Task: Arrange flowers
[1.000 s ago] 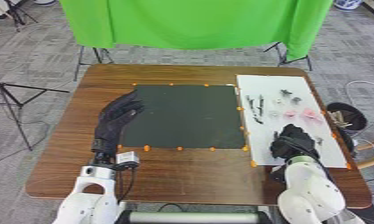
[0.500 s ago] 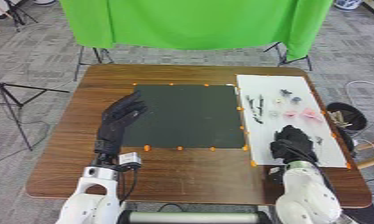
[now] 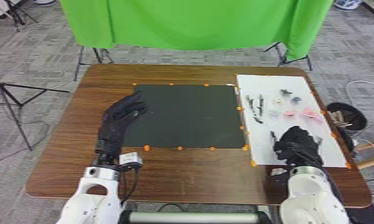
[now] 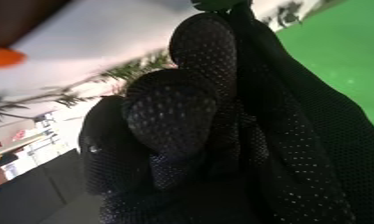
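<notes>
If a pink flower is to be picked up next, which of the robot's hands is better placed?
Probably the right hand: it is over the white sheet, near the pink flowers, while the left hand is across the black mat, at its left edge.

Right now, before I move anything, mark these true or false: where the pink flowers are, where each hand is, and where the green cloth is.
The pink flowers lie on the white sheet. True.
The left hand is over the white sheet. False: the left hand is at the dark mat's left edge.
The right hand is over the white sheet. True.
The green cloth covers the dark mat. False: the green cloth hangs beyond the table's far edge.
</notes>
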